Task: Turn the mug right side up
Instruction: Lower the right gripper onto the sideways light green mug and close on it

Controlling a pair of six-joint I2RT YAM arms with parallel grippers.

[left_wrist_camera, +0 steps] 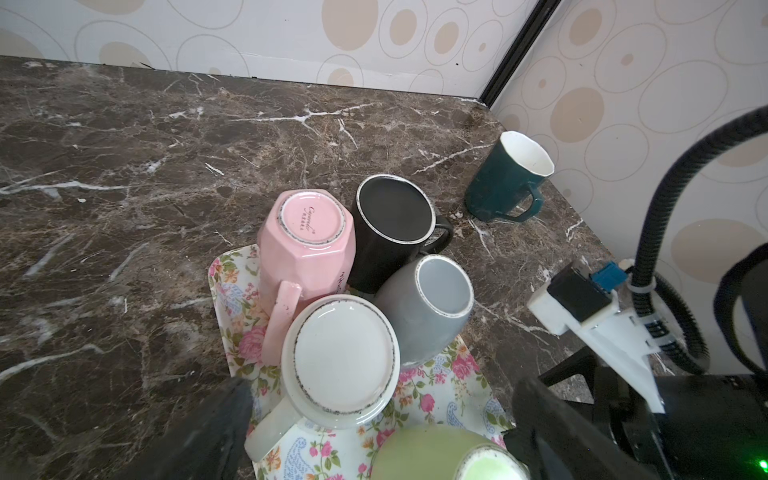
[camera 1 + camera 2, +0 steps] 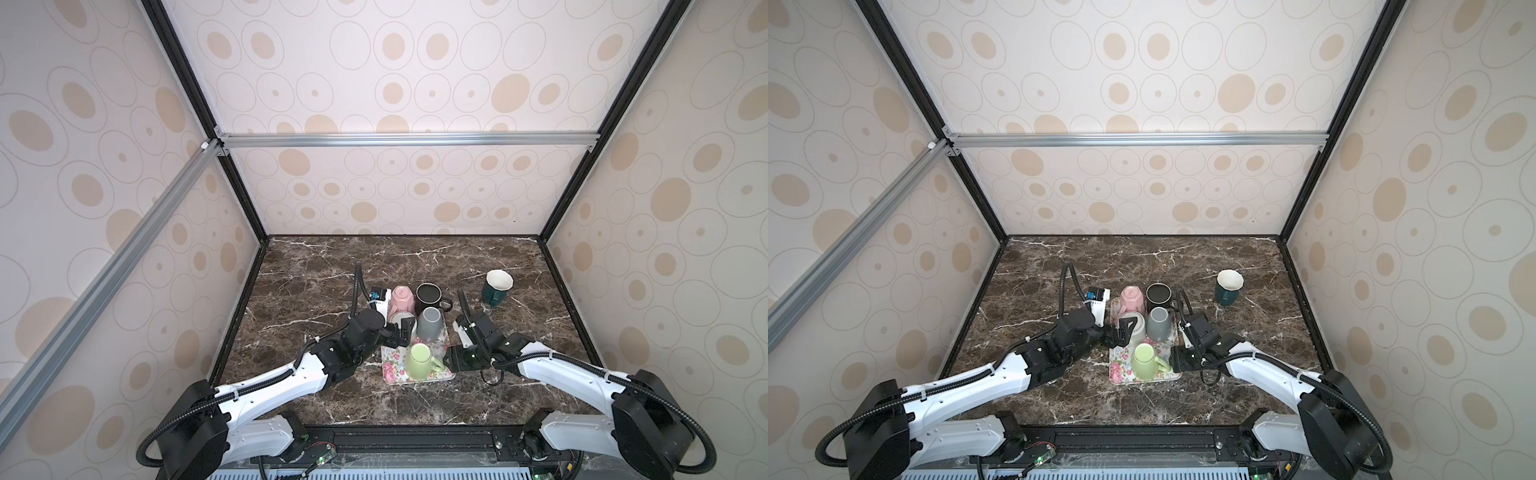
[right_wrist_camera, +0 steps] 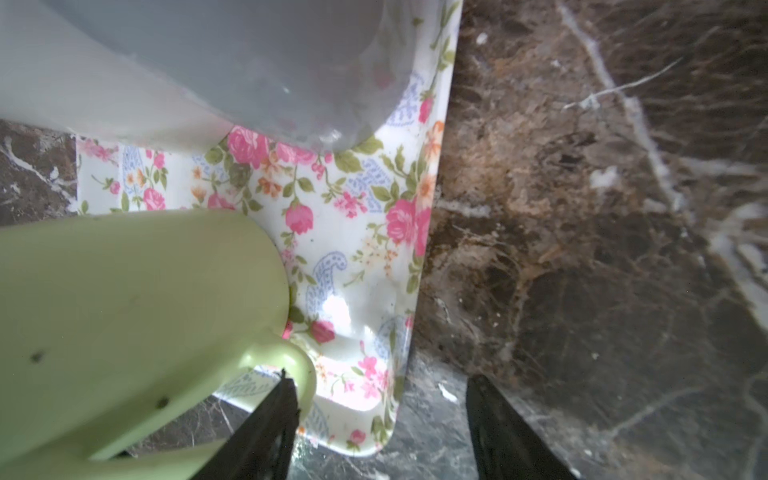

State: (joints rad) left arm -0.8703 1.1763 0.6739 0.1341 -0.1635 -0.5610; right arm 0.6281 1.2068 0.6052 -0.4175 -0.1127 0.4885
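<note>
Tabletop lay bare around one floral tray. Six mugs stood: five clustered there, teal mug apart. The left gripper gaped over the white mug; the right gripper, jaws apart, sat beside the handle of the green mug.

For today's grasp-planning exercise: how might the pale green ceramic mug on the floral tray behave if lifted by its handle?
The pale green ceramic mug looks rigid, its smooth surface probably slippery. Held by the side handle, it would likely swing and tip.
</note>
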